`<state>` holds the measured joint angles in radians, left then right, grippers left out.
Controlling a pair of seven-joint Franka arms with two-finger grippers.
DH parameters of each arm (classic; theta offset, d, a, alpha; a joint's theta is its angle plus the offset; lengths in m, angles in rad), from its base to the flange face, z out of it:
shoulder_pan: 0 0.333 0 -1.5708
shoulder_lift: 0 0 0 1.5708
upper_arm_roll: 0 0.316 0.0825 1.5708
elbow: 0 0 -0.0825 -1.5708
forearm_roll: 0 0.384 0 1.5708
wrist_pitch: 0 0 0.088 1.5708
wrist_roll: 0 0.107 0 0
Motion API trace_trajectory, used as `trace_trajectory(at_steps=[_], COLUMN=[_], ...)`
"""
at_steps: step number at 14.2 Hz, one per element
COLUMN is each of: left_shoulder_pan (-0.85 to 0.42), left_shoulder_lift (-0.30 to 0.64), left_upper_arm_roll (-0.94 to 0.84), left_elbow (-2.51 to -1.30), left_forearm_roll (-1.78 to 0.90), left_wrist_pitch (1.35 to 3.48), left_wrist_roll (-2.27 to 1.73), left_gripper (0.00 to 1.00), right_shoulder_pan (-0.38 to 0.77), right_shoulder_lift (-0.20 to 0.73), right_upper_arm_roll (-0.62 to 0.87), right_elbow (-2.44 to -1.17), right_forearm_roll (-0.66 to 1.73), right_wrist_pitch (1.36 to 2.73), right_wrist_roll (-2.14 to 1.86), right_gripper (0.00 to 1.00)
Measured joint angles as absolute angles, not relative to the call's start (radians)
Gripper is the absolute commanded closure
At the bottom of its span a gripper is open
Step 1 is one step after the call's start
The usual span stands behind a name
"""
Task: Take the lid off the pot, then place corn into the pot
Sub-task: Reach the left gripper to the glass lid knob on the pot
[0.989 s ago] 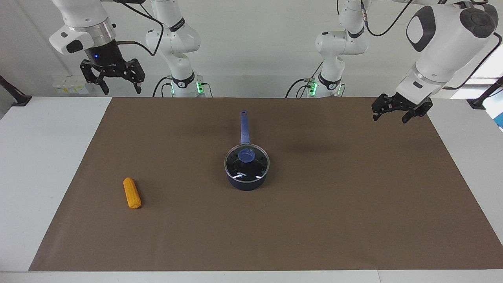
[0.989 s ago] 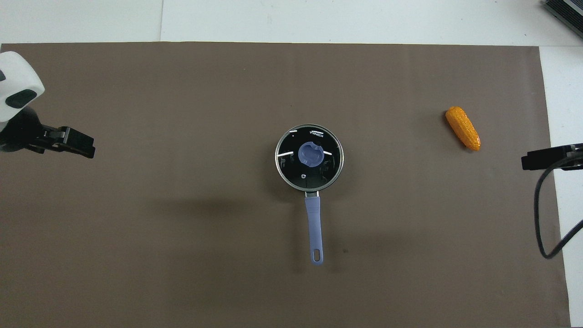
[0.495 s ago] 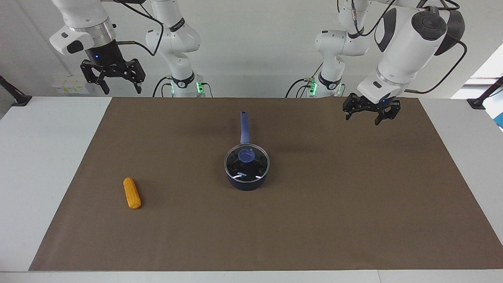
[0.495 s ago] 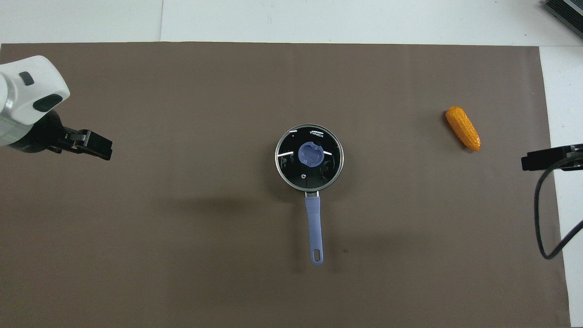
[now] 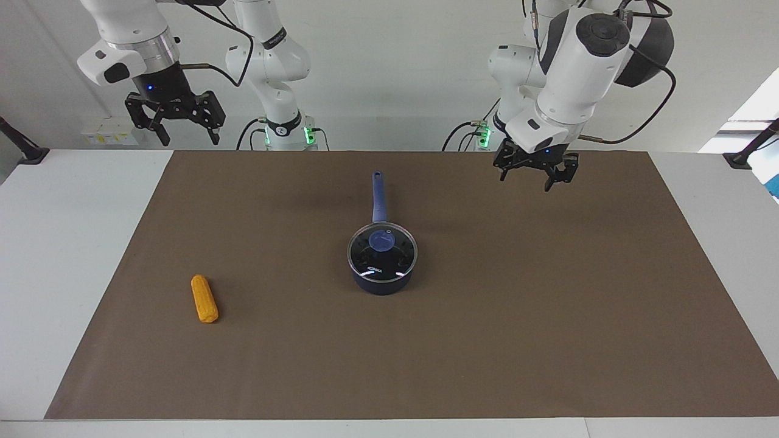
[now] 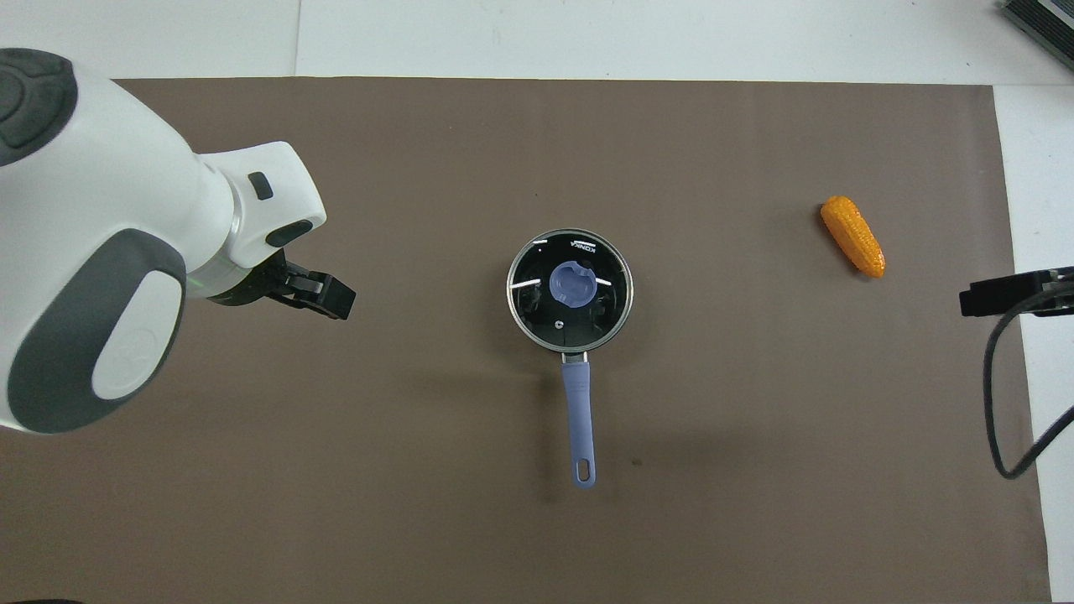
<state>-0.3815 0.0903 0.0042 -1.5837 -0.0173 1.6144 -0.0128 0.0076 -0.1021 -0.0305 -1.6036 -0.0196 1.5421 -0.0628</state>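
Glass lid (image 5: 383, 253) still caps the pot (image 5: 382, 281); the left gripper (image 5: 535, 173), fingers spread wide and empty, has swung closer while the right gripper (image 5: 174, 118), also open, waits.

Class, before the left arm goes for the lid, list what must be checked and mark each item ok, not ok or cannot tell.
1. Lid seated on pot: ok.
2. Knob uncovered: ok.
3. Left gripper open and empty: ok.
4. Left gripper over knob: not ok, it is up over the mat, toward the left arm's end.
5. Corn lies apart from pot: ok.
6. Right gripper waits, open: ok.
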Motion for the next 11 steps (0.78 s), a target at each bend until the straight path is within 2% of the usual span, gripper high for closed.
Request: trace_trajectory(at_steps=[11], left_shoulder_pan=[-0.596], left_shoulder_lift=[0.258], left_upper_arm_roll=[0.001], left_elbow=[-1.604], left_forearm_roll=[-0.022], left_wrist_pitch=[1.876], left_wrist_roll=[-0.436], left_gripper=[0.00], right_shoulder_pan=[0.007], right_shoulder_lift=[-0.106], right_upper_arm_roll=[-0.027], right_elbow=[-1.600], right_forearm_roll=[-0.020], right_wrist_pitch=[1.542], right_wrist_roll=[-0.064], right_gripper=[0.00])
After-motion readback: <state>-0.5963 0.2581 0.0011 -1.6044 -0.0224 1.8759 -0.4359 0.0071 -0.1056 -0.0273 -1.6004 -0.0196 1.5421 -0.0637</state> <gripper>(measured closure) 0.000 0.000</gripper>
